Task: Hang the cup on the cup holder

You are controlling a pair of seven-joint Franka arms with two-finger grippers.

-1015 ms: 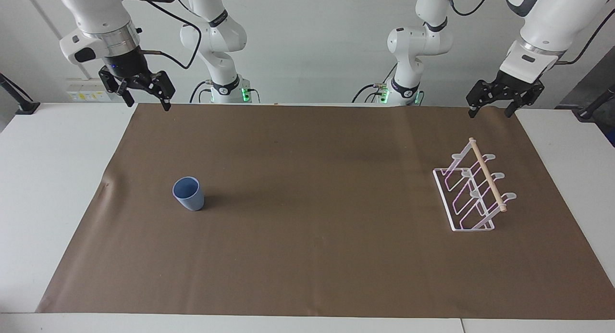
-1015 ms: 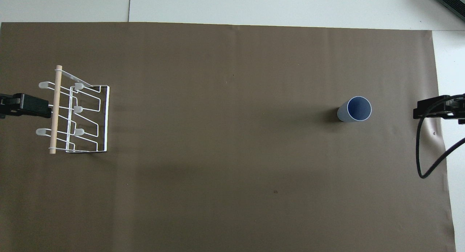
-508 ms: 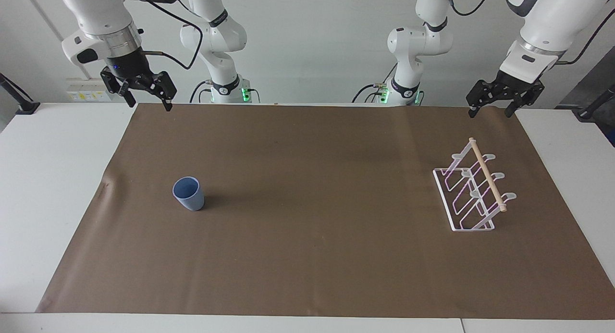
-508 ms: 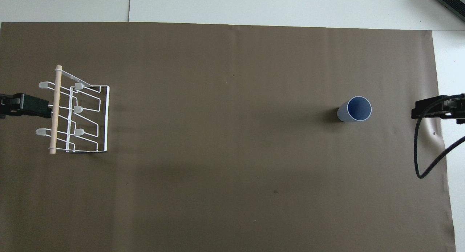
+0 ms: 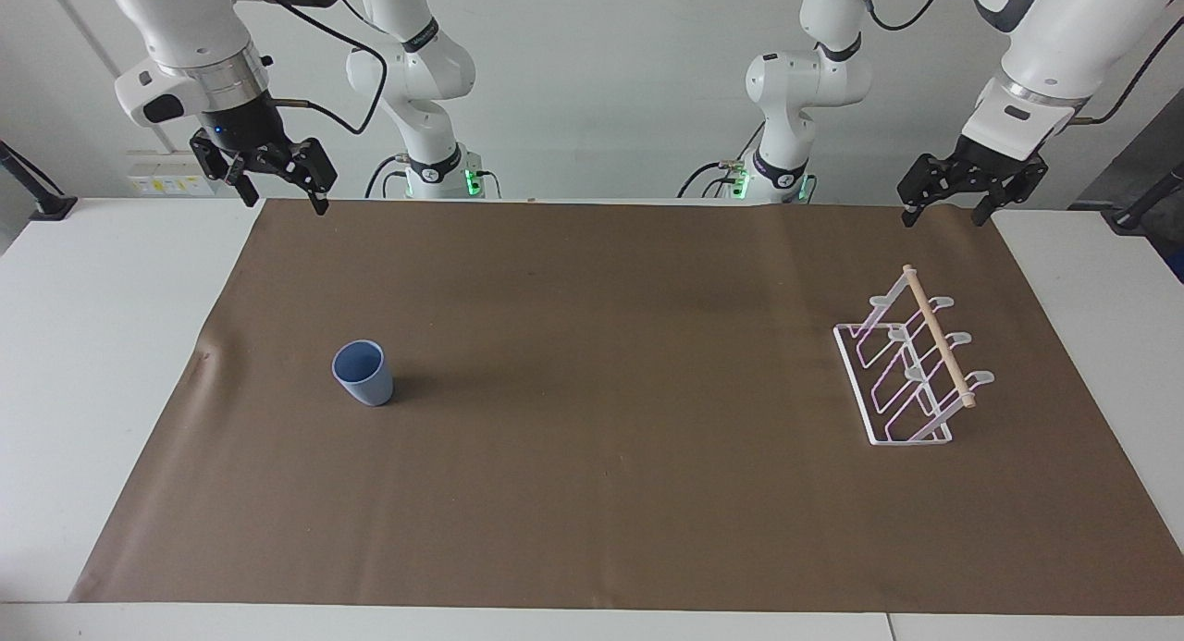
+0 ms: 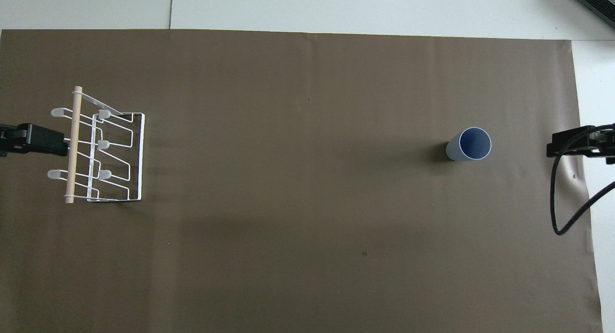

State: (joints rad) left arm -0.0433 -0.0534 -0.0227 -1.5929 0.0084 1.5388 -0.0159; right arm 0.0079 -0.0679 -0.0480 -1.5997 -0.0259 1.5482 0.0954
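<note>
Both grippers, left (image 5: 946, 215) and right (image 5: 285, 197), wide apart, empty, half cut off overhead; cup (image 5: 363, 372) upright, unobstructed.

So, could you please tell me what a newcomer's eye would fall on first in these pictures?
First, the light-blue cup standing upright, mouth up, alone on the brown mat toward the right arm's end of the table. Next, the white wire cup holder with its wooden dowel, empty, toward the left arm's end. Both hands hang open in the air, holding nothing: the right hand over the mat's edge, the left hand over the mat's edge at its own end.
</note>
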